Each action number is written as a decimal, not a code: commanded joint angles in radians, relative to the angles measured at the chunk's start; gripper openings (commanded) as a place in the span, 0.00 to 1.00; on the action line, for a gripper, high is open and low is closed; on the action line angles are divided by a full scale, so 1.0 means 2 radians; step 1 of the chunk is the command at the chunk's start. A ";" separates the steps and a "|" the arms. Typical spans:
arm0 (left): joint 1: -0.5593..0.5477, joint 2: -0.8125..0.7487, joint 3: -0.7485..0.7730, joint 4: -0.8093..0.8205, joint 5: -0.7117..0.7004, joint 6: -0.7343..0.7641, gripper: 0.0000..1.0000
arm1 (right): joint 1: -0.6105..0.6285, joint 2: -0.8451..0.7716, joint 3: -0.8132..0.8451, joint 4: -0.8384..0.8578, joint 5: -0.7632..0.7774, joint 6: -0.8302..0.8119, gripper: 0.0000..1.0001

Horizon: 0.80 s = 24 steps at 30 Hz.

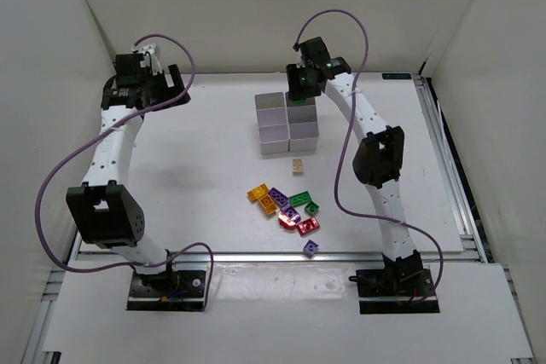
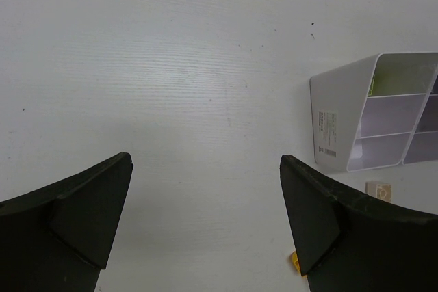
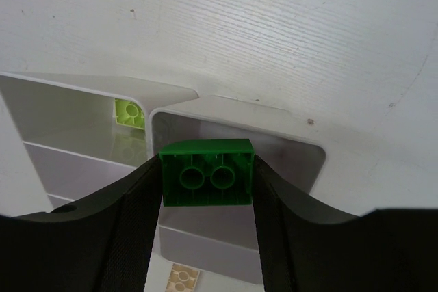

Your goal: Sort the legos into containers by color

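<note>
My right gripper point(image 3: 207, 177) is opening around a dark green lego point(image 3: 207, 172), its hollow underside facing the camera. It hangs over a far bin of the white containers point(image 3: 226, 109), which stand at the table's back middle point(image 1: 275, 135). A yellow-green lego point(image 3: 130, 111) lies in the neighbouring far bin. In the top view the right gripper point(image 1: 303, 84) is above the block's far right corner. The other legos lie in front: a tan one point(image 1: 299, 165), orange point(image 1: 258, 193), purple point(image 1: 278, 196), green point(image 1: 299, 199), red point(image 1: 305, 225). My left gripper point(image 2: 205, 210) is open and holds nothing.
The left arm point(image 1: 141, 83) is raised at the back left, well away from the containers point(image 2: 342, 114). A lone purple lego point(image 1: 311, 247) sits near the table's front edge. Metal rails point(image 1: 444, 151) run along the right side. White walls enclose the table.
</note>
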 commanded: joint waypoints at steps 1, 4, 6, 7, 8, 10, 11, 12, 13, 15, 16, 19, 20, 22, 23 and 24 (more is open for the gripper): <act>0.002 -0.005 0.004 0.004 0.011 -0.002 0.99 | -0.002 -0.008 0.023 0.011 0.016 -0.008 0.57; 0.002 -0.004 0.002 0.004 0.019 -0.004 0.99 | -0.001 -0.029 0.014 0.014 0.012 -0.011 0.70; 0.002 -0.005 0.001 0.004 0.022 -0.007 0.99 | 0.001 -0.044 0.011 0.018 0.015 -0.022 0.78; 0.002 -0.005 0.000 0.004 0.027 -0.009 0.99 | 0.002 -0.047 0.011 0.019 0.019 -0.022 0.82; 0.002 -0.005 -0.001 0.004 0.029 -0.011 0.99 | 0.002 -0.052 0.011 0.020 0.020 -0.024 0.82; 0.002 -0.006 0.000 0.004 0.033 -0.011 0.99 | 0.003 -0.064 0.012 0.020 0.012 -0.040 0.77; 0.001 -0.008 0.000 0.004 0.032 -0.010 1.00 | 0.005 -0.073 0.012 0.019 0.009 -0.049 0.73; 0.001 -0.008 0.000 0.004 0.032 -0.009 1.00 | 0.005 -0.098 0.009 0.017 0.006 -0.072 0.68; 0.001 -0.013 0.000 0.004 0.033 -0.007 0.99 | 0.004 -0.118 -0.015 0.013 -0.032 -0.079 0.63; -0.002 -0.017 -0.003 0.004 0.032 -0.001 0.99 | 0.004 -0.195 -0.059 0.014 -0.073 -0.149 0.63; -0.004 -0.022 -0.009 0.004 0.033 0.002 0.99 | 0.004 -0.229 -0.138 0.014 -0.102 -0.180 0.65; -0.006 -0.029 -0.022 0.004 0.054 0.016 1.00 | -0.003 -0.371 -0.339 0.017 -0.261 -0.333 0.77; -0.006 -0.031 -0.023 0.004 0.068 0.023 1.00 | 0.000 -0.391 -0.370 -0.021 -0.303 -0.382 0.78; -0.006 -0.034 -0.030 0.004 0.078 0.029 0.99 | 0.004 -0.418 -0.437 -0.137 -0.321 -0.518 0.78; -0.005 -0.036 -0.032 0.003 0.091 0.032 0.99 | 0.005 -0.424 -0.460 -0.159 -0.331 -0.547 0.78; -0.005 -0.036 -0.034 0.004 0.096 0.035 0.99 | 0.005 -0.444 -0.486 -0.163 -0.332 -0.562 0.78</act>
